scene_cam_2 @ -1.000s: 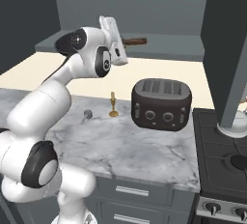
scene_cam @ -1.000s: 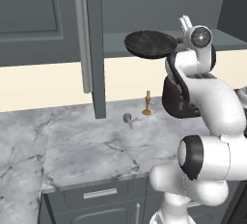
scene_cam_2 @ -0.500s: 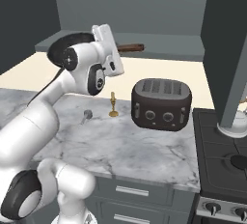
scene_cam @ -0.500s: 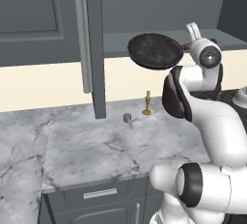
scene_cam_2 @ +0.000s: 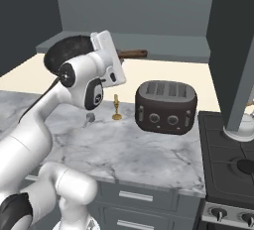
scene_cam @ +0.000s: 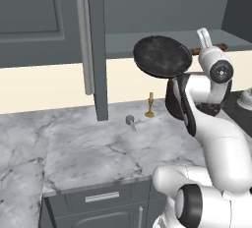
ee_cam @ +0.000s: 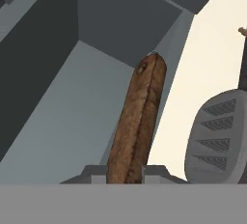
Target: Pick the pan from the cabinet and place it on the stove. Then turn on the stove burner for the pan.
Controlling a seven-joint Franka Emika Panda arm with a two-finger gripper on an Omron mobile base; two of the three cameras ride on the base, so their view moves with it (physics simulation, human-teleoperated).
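Note:
The black pan (scene_cam: pixel 162 56) hangs in the air in front of the cabinet shelf (scene_cam: pixel 123 40), tipped so its round face is turned toward the left base view. In the right base view the pan (scene_cam_2: pixel 69 50) sits behind my arm. Its brown handle (ee_cam: pixel 140 117) runs up between my fingertips. My gripper (ee_cam: pixel 126 174) is shut on that handle, just outside the open cabinet (scene_cam_2: pixel 163 50). The stove (scene_cam_2: pixel 225 159) lies at the far right, beyond the toaster.
The cabinet's open door (scene_cam: pixel 93 40) hangs left of the pan. A dark toaster (scene_cam_2: pixel 166 106) stands on the marble counter (scene_cam: pixel 93 153) beside the stove. A small gold figure (scene_cam_2: pixel 116 107) and a small grey object (scene_cam: pixel 130 120) stand near the wall. A pale pot (scene_cam_2: pixel 243 130) rests on the stove.
The arm has swung to the right and carried the pan out from the shelf. The pan has tipped further onto its edge. The grip on the handle is unchanged.

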